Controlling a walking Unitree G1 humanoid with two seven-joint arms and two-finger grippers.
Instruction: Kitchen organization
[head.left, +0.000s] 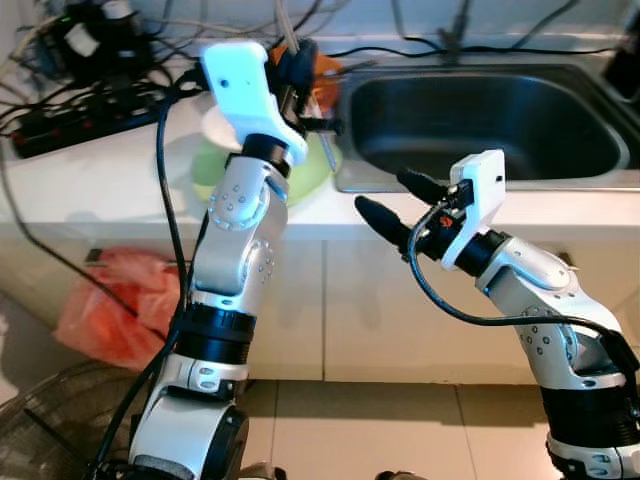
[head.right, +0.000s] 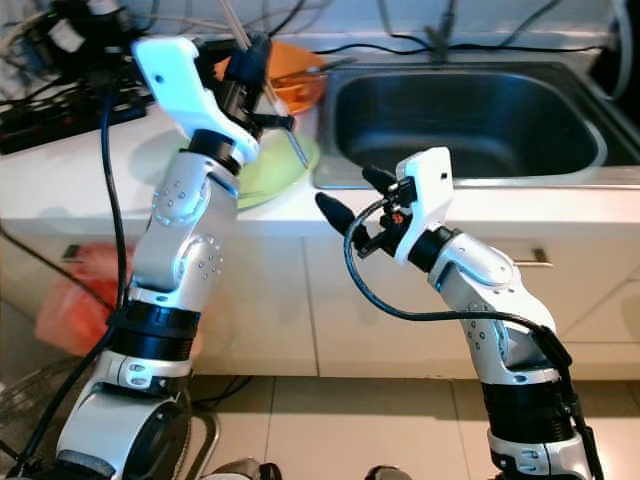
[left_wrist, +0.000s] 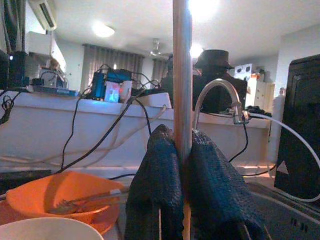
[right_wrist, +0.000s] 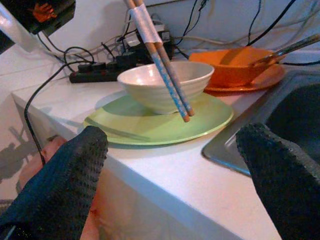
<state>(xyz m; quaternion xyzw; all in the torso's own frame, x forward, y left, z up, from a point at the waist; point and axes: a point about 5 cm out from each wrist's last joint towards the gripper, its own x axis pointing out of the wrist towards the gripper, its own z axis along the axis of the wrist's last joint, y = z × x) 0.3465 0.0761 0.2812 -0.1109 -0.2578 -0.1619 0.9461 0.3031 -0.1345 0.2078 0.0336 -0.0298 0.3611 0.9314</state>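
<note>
My left gripper (head.right: 252, 82) is raised over the counter and shut on a pair of wooden chopsticks (head.right: 285, 125), which slant down toward the dishes. Under their tips a white bowl (right_wrist: 165, 82) sits on a green plate (right_wrist: 160, 125). Behind them is an orange bowl (right_wrist: 235, 65) with a metal utensil (right_wrist: 285, 50) lying in it, on an orange plate. My right gripper (head.left: 397, 203) hangs open over the counter edge, higher than the green plate, with nothing between its fingers (right_wrist: 65, 185).
A steel sink (head.left: 450, 185) lies to the right of the dishes, with a faucet (left_wrist: 220, 95) behind it. A power strip and tangled cables (head.left: 80, 120) crowd the back left of the counter. A red plastic bag (head.left: 115, 300) hangs from a cabinet handle below the counter, and on the floor is a fan grille (head.left: 50, 420).
</note>
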